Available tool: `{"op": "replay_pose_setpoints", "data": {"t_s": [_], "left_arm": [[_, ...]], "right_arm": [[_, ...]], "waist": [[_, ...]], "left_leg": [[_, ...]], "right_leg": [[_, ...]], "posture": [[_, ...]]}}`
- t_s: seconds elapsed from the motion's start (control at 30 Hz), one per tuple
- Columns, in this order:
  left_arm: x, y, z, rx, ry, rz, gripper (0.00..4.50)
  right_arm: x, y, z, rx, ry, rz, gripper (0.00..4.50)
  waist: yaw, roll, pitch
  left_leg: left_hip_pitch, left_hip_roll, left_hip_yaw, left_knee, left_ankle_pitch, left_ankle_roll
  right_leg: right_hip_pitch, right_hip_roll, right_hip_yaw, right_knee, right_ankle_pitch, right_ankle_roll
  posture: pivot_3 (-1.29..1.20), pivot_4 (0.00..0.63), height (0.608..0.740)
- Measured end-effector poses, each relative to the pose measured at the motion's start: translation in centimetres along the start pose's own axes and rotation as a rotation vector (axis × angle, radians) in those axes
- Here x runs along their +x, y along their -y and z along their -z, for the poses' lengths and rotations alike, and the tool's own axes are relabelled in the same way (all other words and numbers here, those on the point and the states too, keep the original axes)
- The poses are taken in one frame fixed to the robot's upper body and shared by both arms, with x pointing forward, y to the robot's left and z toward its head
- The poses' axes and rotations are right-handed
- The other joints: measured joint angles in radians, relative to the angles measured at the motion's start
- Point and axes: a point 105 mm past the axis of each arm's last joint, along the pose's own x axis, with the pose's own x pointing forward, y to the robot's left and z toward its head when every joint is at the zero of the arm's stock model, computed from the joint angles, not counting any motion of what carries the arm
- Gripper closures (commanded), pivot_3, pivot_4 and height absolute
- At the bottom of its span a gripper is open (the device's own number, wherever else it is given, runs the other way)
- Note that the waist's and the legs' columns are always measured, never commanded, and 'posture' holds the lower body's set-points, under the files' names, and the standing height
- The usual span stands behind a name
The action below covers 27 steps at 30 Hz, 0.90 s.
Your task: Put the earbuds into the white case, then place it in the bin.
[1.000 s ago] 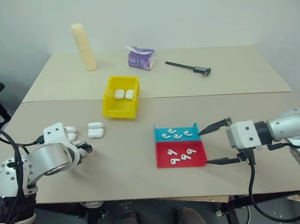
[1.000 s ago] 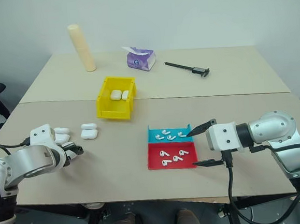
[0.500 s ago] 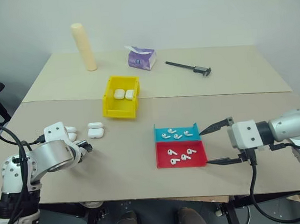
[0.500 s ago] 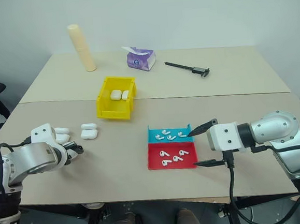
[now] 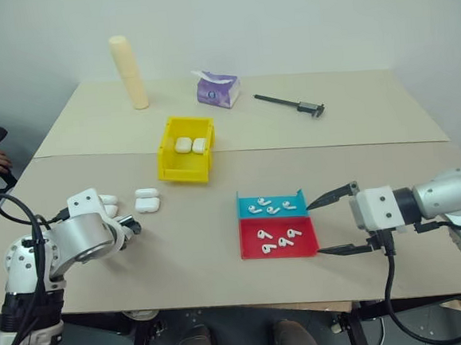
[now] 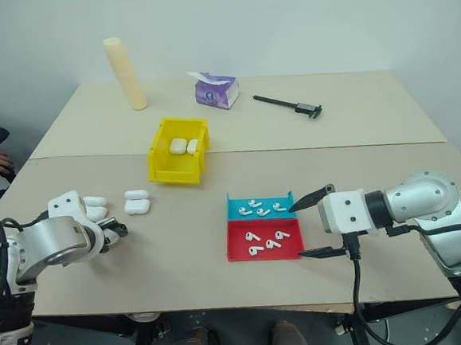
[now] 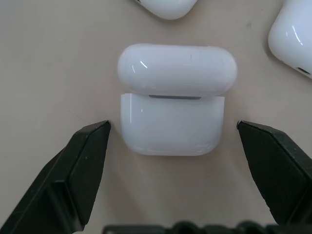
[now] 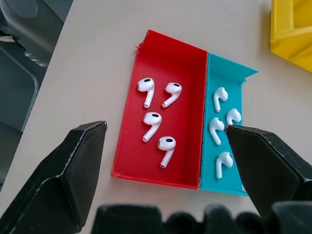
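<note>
- Left end effector [image 7: 173, 131]: fingers spread wide, one either side of a white case [image 7: 173, 100] lying on the desk [image 5: 180, 248] near its left edge, touching nothing.
- Right end effector [image 5: 334, 224]: fingers wide apart, empty, just beside the blue-and-red tray [image 5: 274, 225] holding eight earbuds [image 8: 161, 117], near the front edge.
- Bin [image 5: 185, 149]: mid-desk, left of centre, two cases inside.
</note>
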Motion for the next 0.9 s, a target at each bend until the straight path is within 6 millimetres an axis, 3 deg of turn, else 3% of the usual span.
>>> {"op": "replay_pose_setpoints", "data": {"t_s": [0.5,0.6,0.73,0.9], "left_arm": [[0.21,0.84,-0.05,0.035,-0.007,0.003,0.0],[0.22,0.8,-0.05,0.042,-0.006,-0.003,0.51],[0.22,0.6,-0.09,0.055,-0.003,-0.018,1.74],[0.22,0.41,-0.22,0.046,0.001,-0.029,1.75]], "right_arm": [[0.07,-0.39,0.02,0.006,-0.007,-0.01,0.02],[0.08,-0.43,0.04,0.008,-0.008,-0.01,0.0],[0.08,-0.44,0.05,0.008,-0.008,-0.01,0.0],[0.08,-0.44,0.05,0.008,-0.007,-0.01,0.0]], "waist": [[0.0,0.0,0.0],[0.0,0.0,0.0],[0.0,0.0,0.0],[0.0,0.0,0.0]], "left_leg": [[0.0,0.0,0.0,0.0,0.0,0.0],[0.0,0.0,0.0,0.0,0.0,0.0],[0.0,0.0,0.0,0.0,0.0,0.0],[-0.001,0.0,0.0,0.0,0.0,0.0]], "right_leg": [[0.0,0.0,0.0,0.0,0.0,0.0],[0.0,0.0,0.0,0.0,0.0,0.0],[0.0,0.0,0.0,0.0,0.0,0.0],[-0.001,0.0,0.0,0.0,0.0,0.0]], "posture": [[0.0,0.15,0.74],[0.0,0.15,0.74],[0.0,0.15,0.74],[0.0,0.15,0.74]]}}
